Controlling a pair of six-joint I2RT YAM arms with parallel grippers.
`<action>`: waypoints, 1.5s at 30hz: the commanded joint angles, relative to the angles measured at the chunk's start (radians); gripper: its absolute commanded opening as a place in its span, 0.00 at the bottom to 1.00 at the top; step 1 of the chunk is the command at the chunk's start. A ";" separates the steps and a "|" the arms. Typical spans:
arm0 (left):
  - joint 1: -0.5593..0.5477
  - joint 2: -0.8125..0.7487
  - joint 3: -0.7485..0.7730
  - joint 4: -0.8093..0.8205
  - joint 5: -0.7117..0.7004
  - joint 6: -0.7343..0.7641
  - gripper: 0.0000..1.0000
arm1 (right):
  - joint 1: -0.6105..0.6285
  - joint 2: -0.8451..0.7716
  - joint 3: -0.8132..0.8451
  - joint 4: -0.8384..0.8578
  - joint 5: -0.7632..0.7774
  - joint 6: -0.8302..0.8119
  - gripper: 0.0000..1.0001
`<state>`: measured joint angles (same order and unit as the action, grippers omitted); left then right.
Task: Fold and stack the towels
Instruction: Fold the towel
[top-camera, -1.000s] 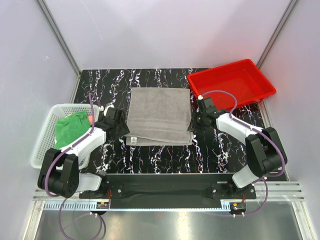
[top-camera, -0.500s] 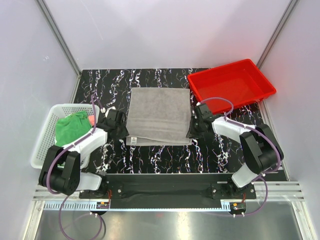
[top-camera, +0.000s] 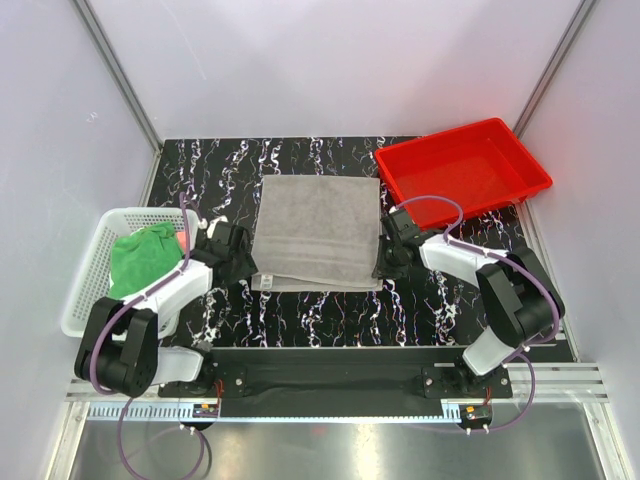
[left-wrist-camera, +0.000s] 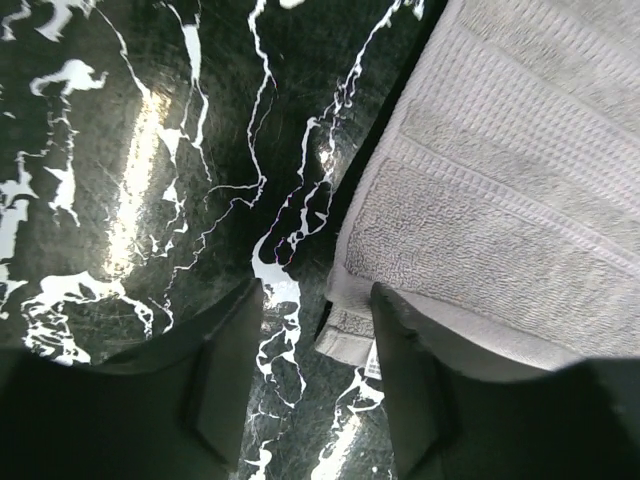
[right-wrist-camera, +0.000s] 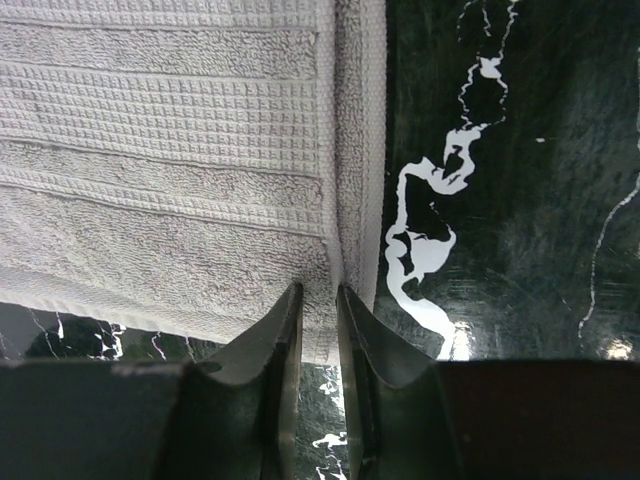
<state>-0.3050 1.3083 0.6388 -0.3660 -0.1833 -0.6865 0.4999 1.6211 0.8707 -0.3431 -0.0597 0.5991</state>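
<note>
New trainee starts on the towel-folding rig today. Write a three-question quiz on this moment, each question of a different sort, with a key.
1. True or false: the grey towel lies spread on the table, between the two arms.
2. Which gripper has its fingers pinched on the grey towel's edge? A) left gripper B) right gripper C) both
3. Fill in: the green towel sits in the white ____.

Key
1. True.
2. B. In the right wrist view the fingers close on the towel's near right edge; in the left wrist view the jaws stand open, straddling the near left corner.
3. basket.
</note>
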 joint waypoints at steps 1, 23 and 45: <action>0.001 -0.052 0.004 0.036 -0.042 -0.008 0.53 | 0.014 -0.044 0.031 -0.048 0.052 -0.001 0.27; 0.001 -0.010 0.047 0.052 0.044 0.016 0.00 | 0.054 -0.027 0.059 -0.063 0.096 0.007 0.00; 0.001 -0.075 0.114 -0.025 0.096 0.022 0.00 | 0.054 -0.030 0.117 -0.129 0.089 -0.024 0.00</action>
<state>-0.3050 1.2503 0.7403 -0.4088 -0.1135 -0.6769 0.5426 1.6146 1.0138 -0.4934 0.0357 0.5724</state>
